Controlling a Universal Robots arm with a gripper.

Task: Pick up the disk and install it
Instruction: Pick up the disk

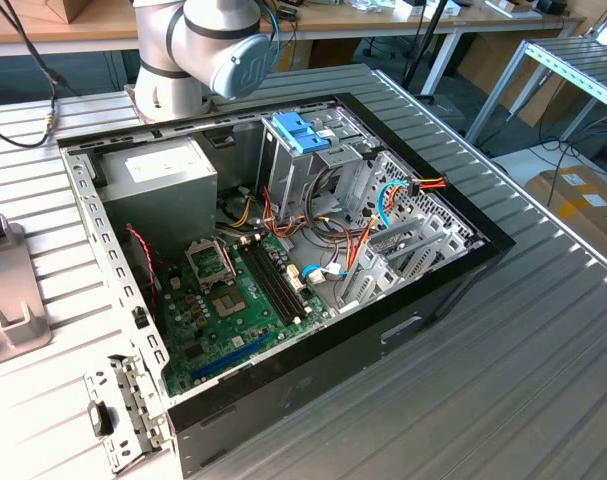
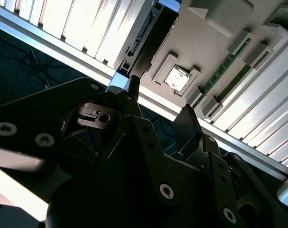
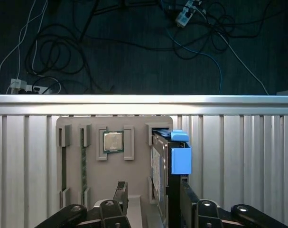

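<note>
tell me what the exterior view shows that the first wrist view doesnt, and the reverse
Exterior view: the open computer case, its motherboard, the arm. First wrist view: the disk standing on edge, the open end effector, cables on the floor. Both: the ribbed table and, it seems, the grey tray.

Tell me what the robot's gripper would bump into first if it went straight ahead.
Most likely the disk, standing on edge in the grey tray, right ahead of the open gripper in the first wrist view. How close it is I cannot tell.
</note>
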